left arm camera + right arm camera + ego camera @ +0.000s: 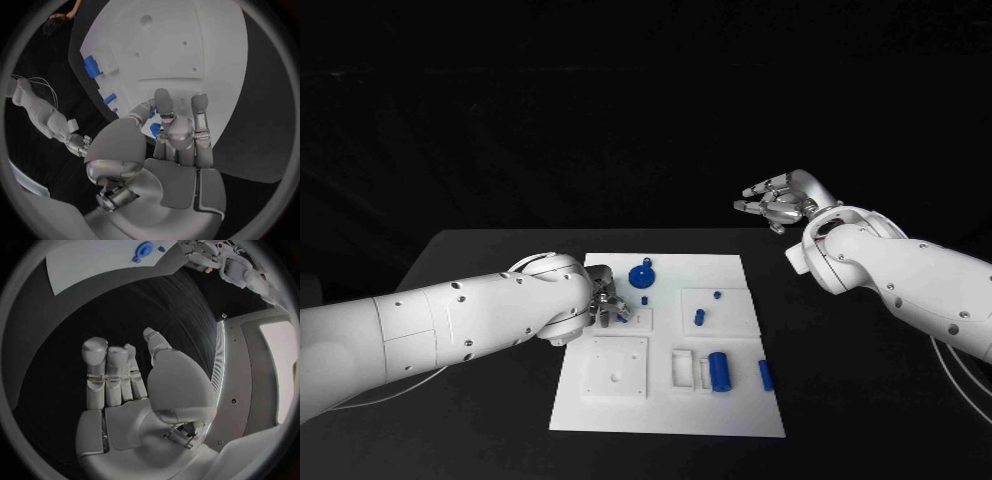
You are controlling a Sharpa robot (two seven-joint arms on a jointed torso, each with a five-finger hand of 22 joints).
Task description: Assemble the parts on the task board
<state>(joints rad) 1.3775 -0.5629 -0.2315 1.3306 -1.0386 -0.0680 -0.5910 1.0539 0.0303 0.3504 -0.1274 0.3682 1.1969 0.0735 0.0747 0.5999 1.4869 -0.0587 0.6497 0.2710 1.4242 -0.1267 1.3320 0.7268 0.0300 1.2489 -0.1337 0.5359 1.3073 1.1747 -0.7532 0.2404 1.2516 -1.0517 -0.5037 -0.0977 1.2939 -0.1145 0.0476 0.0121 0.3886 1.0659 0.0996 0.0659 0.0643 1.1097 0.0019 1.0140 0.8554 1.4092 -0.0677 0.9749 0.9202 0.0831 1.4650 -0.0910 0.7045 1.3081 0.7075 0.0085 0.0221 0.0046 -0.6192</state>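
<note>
L hand [606, 306] is above the task board [733, 405], at about 9 o'clock of its middle, fingers [164, 102] curled toward a small blue part [154, 131]. Wrist view shows blue just under the fingertips, but I cannot tell if it's gripped or only touched.

R hand [783, 203] hangs in the air off the board's 1 o'clock corner, well apart from everything, fingers apart, holding nothing.

Other parts: blue round piece [642, 277] near 12 o'clock, just beside L hand; two small pegs [700, 318] in a white block w/ raised rim at 2 o'clock; blue cylinder [720, 371] at 5 o'clock beside a white frame [682, 369]; another blue piece [766, 374] at the 4 o'clock edge. White square plate [616, 366] at 7 o'clock, just below L hand.

Step in hand, my guess: picking or seating the small part at L fingertips. To do well: close slowly, keep the part upright, don't drag the board on the worktop [488, 250]. Lift straight before moving across. Risk: small part slips out or tips, and the arm hides it from the head view, so rely on the wrist view.
</note>
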